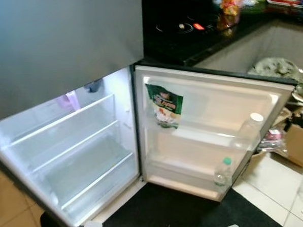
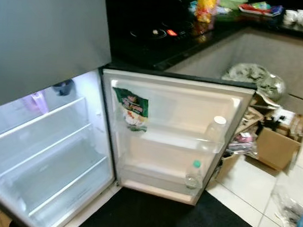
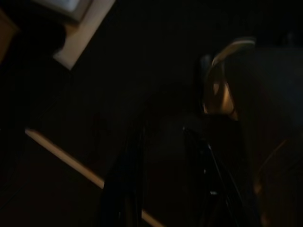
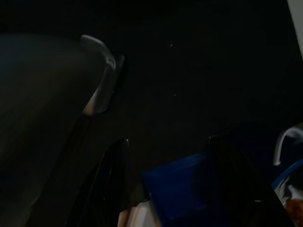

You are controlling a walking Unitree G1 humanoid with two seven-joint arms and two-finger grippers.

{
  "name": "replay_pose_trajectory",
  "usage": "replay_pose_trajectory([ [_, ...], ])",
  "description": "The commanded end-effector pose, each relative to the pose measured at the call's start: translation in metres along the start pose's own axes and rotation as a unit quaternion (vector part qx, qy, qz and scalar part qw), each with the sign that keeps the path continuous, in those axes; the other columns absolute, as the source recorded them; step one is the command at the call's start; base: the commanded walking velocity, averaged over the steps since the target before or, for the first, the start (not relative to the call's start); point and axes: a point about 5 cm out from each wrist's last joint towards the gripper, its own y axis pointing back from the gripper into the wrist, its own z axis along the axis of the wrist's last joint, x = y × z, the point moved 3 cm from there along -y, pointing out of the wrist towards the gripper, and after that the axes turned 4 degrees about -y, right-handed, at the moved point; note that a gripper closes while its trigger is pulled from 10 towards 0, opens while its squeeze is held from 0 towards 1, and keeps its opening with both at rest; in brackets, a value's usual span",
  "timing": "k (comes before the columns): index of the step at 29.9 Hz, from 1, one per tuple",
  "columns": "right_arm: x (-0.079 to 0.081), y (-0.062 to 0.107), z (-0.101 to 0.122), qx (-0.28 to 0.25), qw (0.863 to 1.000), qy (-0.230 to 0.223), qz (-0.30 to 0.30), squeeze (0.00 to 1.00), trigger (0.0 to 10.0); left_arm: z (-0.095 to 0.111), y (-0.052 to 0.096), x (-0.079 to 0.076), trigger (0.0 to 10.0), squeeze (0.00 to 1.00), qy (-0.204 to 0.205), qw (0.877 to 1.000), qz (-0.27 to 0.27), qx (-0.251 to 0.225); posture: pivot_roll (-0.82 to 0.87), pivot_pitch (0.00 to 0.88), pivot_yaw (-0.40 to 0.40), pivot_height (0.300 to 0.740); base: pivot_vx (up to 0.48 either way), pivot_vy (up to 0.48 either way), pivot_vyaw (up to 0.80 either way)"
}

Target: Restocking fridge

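The fridge's lower compartment (image 1: 83, 145) stands open and lit, its glass shelves bare except for a purple item (image 1: 70, 100) and a dark item (image 1: 93, 85) at the back of the top shelf. The open door (image 1: 213, 96) holds a green packet (image 1: 164, 105), a clear bottle with a white cap (image 1: 249, 130) and a bottle with a green cap (image 1: 222, 173) in the bottom rack. My left gripper (image 3: 165, 189) hangs idle in the dark, fingers apart. My right gripper (image 4: 173, 184) also hangs open; a blue thing (image 4: 184, 189) shows past its fingers.
A black mat (image 1: 186, 217) lies before the fridge. Right of the door are a cardboard box (image 2: 275, 148) and clutter on the tiled floor. A dark counter with a hob (image 1: 186, 29) runs behind the door. The upper fridge door (image 1: 64, 37) is closed.
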Motion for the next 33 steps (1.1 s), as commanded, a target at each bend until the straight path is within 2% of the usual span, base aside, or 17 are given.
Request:
replay_pose_trajectory([
  [1, -0.001, 0.0, -0.001, -0.002, 1.0, -0.001, 0.001, 0.0, 10.0, 0.002, -0.001, -0.004, 10.0, 0.0, 0.008, 1.0, -0.003, -0.002, -0.04, 0.0, 0.009, 0.74, -0.326, 0.0, 0.0],
  [11, 0.001, 0.0, -0.003, 0.0, 1.0, -0.006, 0.002, 0.0, 10.0, 0.003, -0.001, -0.004, 10.0, 0.0, 0.005, 1.0, -0.006, -0.004, -0.05, 0.0, 0.019, 0.74, -0.304, 0.0, 0.0],
  [19, 0.002, 0.0, -0.006, 0.002, 1.0, -0.007, 0.003, 0.0, 10.0, 0.004, -0.001, -0.004, 10.0, 0.0, 0.005, 1.0, -0.006, -0.005, -0.05, 0.0, 0.024, 0.74, 0.0, 0.0, 0.0],
  [22, 0.002, 0.0, -0.007, 0.002, 1.0, -0.007, 0.004, 0.0, 10.0, 0.006, -0.001, -0.004, 10.0, 0.0, 0.024, 1.0, -0.011, -0.013, -0.05, 0.0, 0.02, 0.74, 0.0, 0.0, 0.0],
  [26, 0.002, 0.0, -0.004, -0.006, 1.0, -0.013, 0.006, 0.0, 10.0, 0.006, -0.001, -0.005, 10.0, 0.0, 0.022, 1.0, -0.016, -0.009, -0.05, 0.0, 0.02, 0.74, 0.0, 0.0, 0.0],
  [33, -0.001, 0.0, 0.006, -0.02, 1.0, -0.018, 0.009, 0.0, 10.0, 0.006, -0.001, -0.005, 10.0, 0.0, 0.014, 1.0, -0.018, -0.005, -0.06, 0.0, 0.02, 0.74, 0.0, -0.461, 0.0],
])
